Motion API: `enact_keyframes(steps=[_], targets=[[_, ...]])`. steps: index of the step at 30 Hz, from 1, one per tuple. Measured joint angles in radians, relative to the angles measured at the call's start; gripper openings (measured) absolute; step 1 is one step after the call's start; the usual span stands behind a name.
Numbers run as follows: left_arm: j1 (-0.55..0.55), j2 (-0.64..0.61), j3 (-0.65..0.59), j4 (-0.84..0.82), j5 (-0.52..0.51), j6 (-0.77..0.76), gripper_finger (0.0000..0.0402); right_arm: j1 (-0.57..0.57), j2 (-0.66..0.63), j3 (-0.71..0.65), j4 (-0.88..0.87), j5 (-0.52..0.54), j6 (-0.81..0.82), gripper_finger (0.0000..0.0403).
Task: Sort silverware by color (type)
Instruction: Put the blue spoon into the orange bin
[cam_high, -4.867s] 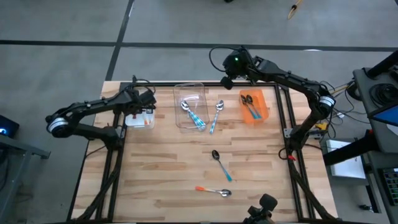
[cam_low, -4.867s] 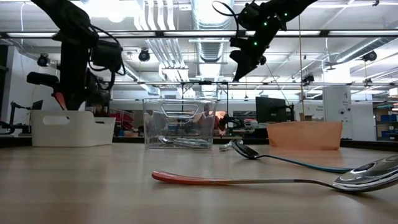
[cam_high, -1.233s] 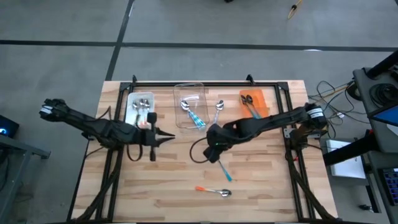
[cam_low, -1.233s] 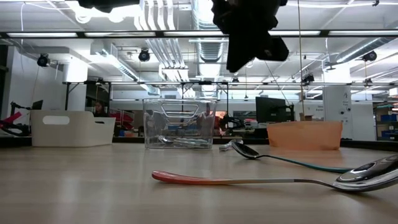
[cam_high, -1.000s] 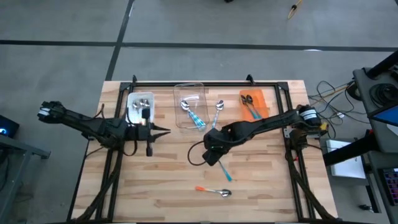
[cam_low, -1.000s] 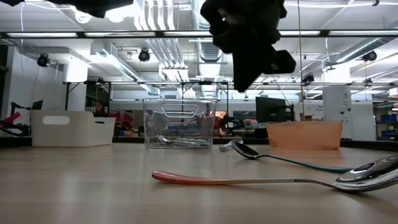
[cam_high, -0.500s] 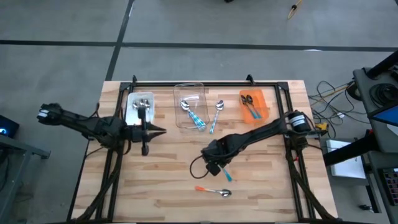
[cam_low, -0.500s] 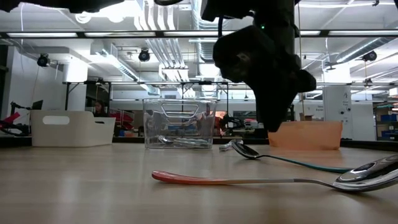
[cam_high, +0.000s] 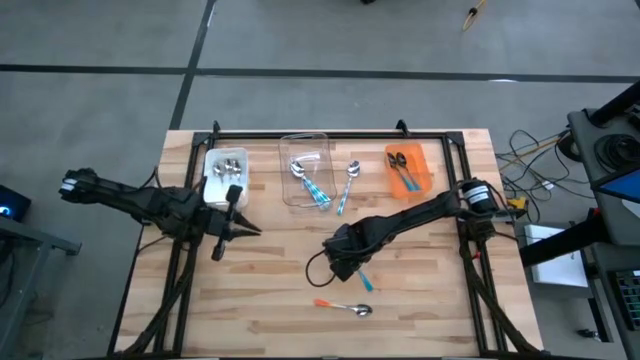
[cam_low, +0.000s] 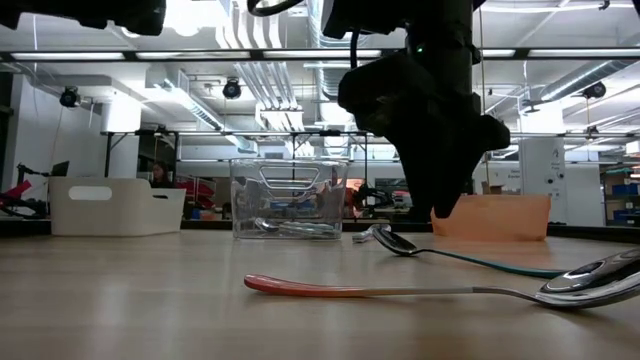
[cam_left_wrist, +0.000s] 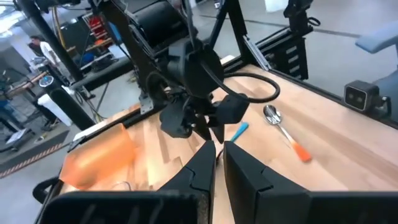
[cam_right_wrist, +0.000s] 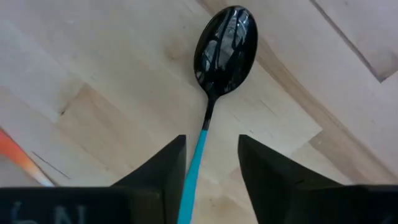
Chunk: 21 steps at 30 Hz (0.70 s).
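Right end effector (cam_right_wrist: 208, 162) astride dark spoon (cam_right_wrist: 224, 46)

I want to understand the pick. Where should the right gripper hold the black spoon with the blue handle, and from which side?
Grip the thin blue handle just behind the bowl, coming straight down. The black spoon lies flat on the table, and the right gripper, fingers open, already straddles the handle.

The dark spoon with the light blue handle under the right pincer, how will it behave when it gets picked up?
The dark spoon looks stiff, and probably light, given its thin handle. It lies flat on the table, so the open right pincer straddling the handle has little to catch. The glossy bowl suggests it could slip or pivot, bowl end dropping.
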Motion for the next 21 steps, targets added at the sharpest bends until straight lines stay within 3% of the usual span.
enact_keyframes(steps=[9,21], targets=[[0.0,-0.006,0.026,-0.066,0.0,0.001,0.0015,0.0,0.037,0.0,0.002,-0.001,0.045,0.0165],[0.0,-0.011,0.029,-0.073,-0.001,0.019,0.0015,0.0,0.069,0.0,0.015,-0.001,0.033,0.0141]])
